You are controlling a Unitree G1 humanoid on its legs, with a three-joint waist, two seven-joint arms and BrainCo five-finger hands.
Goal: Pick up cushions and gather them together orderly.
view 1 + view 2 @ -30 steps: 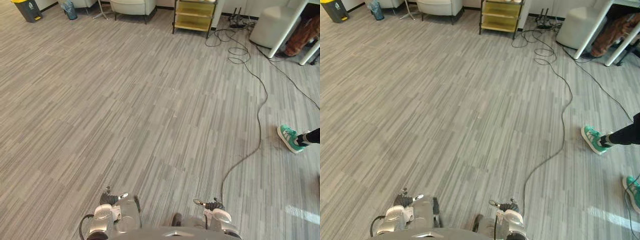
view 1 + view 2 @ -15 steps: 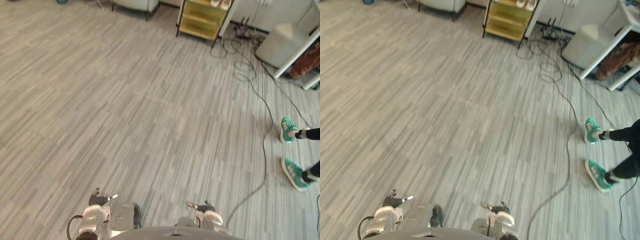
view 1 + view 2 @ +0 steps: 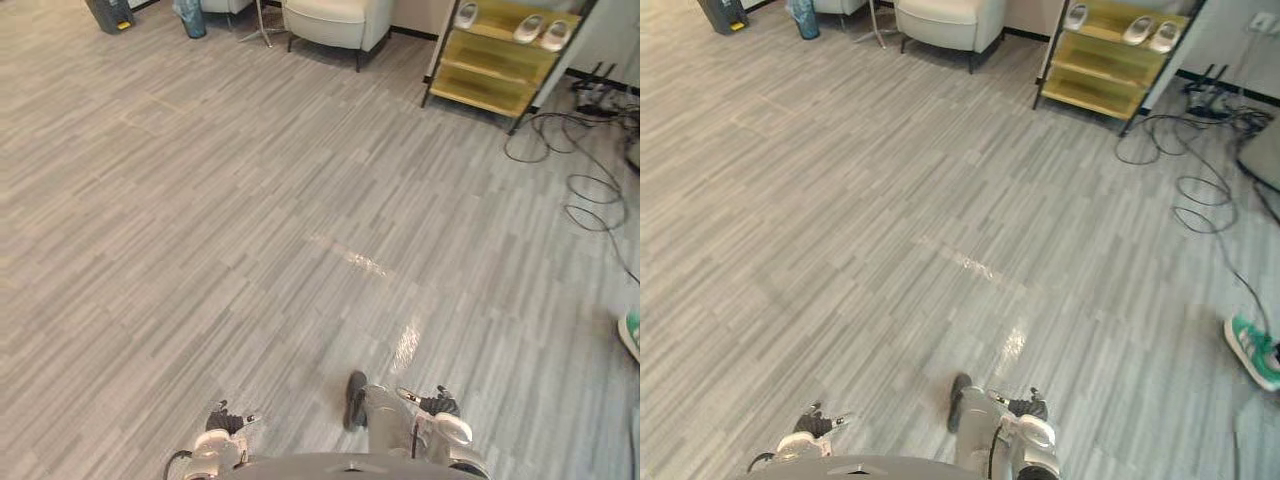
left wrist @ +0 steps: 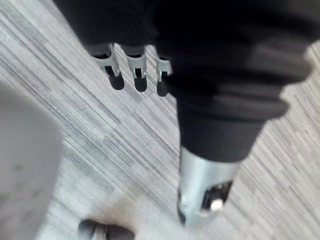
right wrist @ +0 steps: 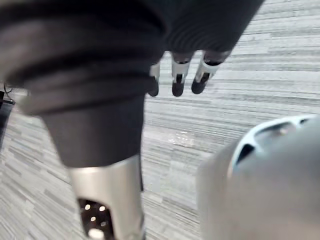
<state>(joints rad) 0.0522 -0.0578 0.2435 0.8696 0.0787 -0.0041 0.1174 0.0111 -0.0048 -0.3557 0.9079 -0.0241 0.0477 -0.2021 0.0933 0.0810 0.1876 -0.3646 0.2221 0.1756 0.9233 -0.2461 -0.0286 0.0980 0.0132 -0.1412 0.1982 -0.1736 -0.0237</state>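
Note:
Grey striped floor (image 3: 250, 220) stretches out in front of me. My left hand (image 4: 139, 75) hangs over this floor with its fingers straight and relaxed, and it holds nothing. My right hand (image 5: 177, 75) hangs the same way on the other side, fingers loose and with nothing in them. Both arms show low at the bottom edge of the eye views, the left (image 3: 222, 425) and the right (image 3: 438, 412).
A pale armchair (image 3: 330, 20) stands at the far wall. A yellow shelf (image 3: 495, 75) with white shoes is to its right. Black cables (image 3: 590, 190) lie on the floor at the far right. A person's green shoe (image 3: 1252, 352) shows at the right edge. A dark bin (image 3: 108, 14) is far left.
The camera has swung to the left, so the shelf and armchair sit farther to the right and the person's shoes have slid to the right edge. Both hands hang as before.

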